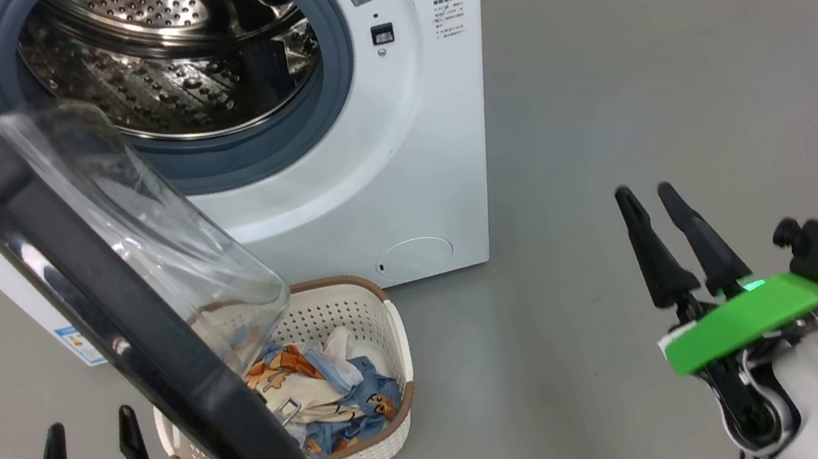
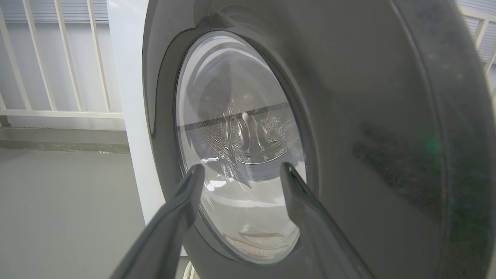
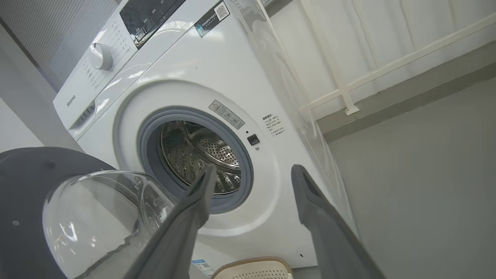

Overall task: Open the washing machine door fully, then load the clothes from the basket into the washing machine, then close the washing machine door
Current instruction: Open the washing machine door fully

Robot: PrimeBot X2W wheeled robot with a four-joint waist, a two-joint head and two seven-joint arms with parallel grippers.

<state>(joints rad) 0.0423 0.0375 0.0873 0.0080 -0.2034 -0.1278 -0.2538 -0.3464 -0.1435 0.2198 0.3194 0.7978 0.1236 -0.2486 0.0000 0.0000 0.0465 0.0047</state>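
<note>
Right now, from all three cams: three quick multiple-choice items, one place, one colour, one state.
1. Where are the clothes relative to the washing machine? A inside it; B in the basket before it; C on top of it.
2. Colour of the basket rim? A brown; B red; C blue.
3. The washing machine door is: A shut; B off its hinges; C swung open.
Key: 1 B, bear-print fabric lies inside the basket; 2 A, a brown woven band tops its cream wall; 3 C, the door stands out from the front, mouth uncovered.
</note>
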